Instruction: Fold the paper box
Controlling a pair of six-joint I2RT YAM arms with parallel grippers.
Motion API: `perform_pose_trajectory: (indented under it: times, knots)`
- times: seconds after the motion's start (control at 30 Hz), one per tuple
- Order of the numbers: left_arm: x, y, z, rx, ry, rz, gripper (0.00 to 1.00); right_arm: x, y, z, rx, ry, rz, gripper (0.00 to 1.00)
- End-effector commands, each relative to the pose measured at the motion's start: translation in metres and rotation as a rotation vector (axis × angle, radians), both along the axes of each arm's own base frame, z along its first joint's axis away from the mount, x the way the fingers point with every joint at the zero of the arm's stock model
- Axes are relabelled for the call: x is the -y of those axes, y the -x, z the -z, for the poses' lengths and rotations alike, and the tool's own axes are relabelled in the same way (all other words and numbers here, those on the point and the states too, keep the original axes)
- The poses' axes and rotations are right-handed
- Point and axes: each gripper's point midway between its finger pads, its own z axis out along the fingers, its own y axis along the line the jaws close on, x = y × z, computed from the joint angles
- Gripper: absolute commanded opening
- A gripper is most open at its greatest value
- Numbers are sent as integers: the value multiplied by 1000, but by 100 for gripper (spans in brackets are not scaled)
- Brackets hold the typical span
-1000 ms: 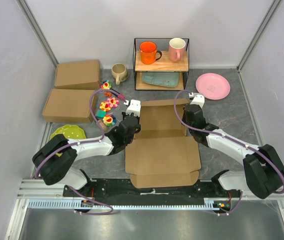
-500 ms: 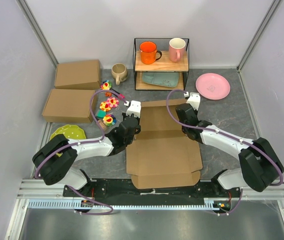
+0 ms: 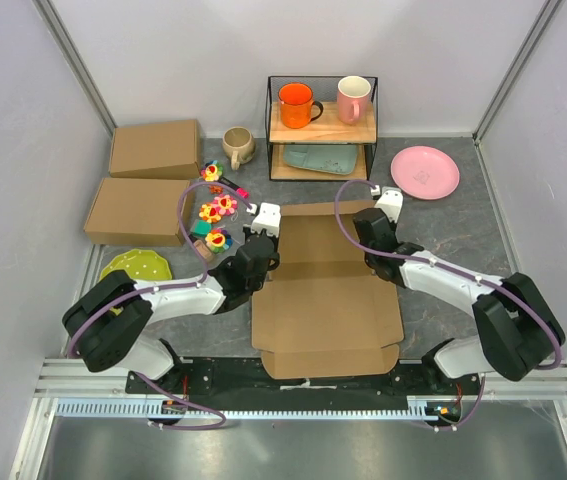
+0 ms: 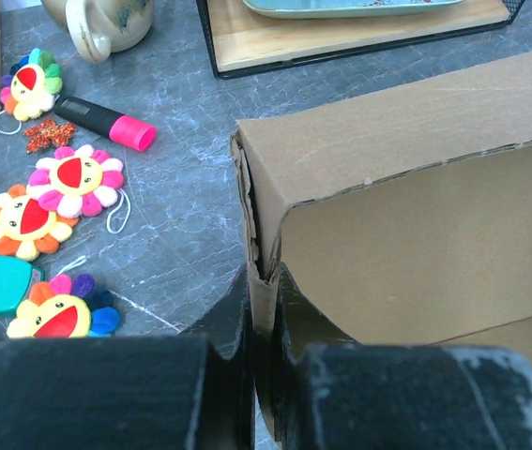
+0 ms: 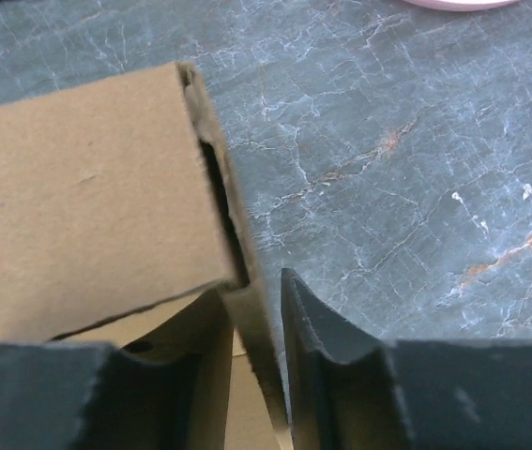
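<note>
The paper box (image 3: 323, 262) is lying on the counter (image 3: 443, 240) just in front of the wire rack (image 3: 325, 133), on the side toward the arm bases. Its rear section is being worked by both arms, while its large near panel (image 3: 325, 322) is being left flat, farther from the rack. Compared with a second ago, the right gripper (image 5: 258, 323) is being seen shifted leftward below the rack's right end, closer in against the box. The rear section is also looking slightly narrower, so the right side flap (image 5: 264, 380) is judged to be getting tipped up off the counter. That flap is now being straddled by the right jaws, which appear eased apart around the cardboard rather than clamped on it; whether any pressure is being kept on it cannot be told. Below the rack's left end, the left gripper (image 4: 263, 286) is being kept where it was. Its jaws are pressed together on the left side flap (image 4: 265, 309), which is being held upright at the corner of the raised rear wall (image 4: 416, 122). For the task, this is being read as a middle stage. Both side flaps are being brought up beside the rear wall, but nothing is yet being locked by tab or slot. The right flap could be sagging back if it is being let go before it is tucked.
</note>
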Motion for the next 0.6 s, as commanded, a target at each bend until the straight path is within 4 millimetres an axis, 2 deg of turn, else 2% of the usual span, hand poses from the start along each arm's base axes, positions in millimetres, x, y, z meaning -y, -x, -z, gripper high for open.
perform_pose_trajectory:
  times: [0.0, 0.03, 0.1, 0.23, 0.27, 0.3, 0.33, 0.43, 0.57]
  knots:
    - [3, 5, -12, 35, -15, 33, 2, 0, -10, 3, 6, 18, 16, 23]
    - [2, 5, -11, 34, -22, 31, 2, 3, -11, 4, 4, 33, 26, 3]
    - [1, 5, -12, 37, -24, 24, 2, 9, -7, 12, -28, 65, 56, 0]
    - [1, 3, -13, 41, -30, 18, 2, 11, -3, 9, -22, 58, 59, 0]
    - [1, 3, -12, 39, -34, 17, 2, 7, -2, 4, -16, 31, 40, 7]
    - [1, 3, -12, 39, -38, 14, 2, 5, -1, 2, -21, 15, 37, 21]
    - [2, 2, -14, 41, -38, 13, 2, 3, -1, 0, -23, 0, 33, 39]
    - [-1, -1, -11, 27, -64, -12, 2, -1, 6, -6, -27, -38, 12, 53]
    - [-4, -2, -10, 22, -74, -30, 2, -2, 16, -14, -33, -62, -19, 55]
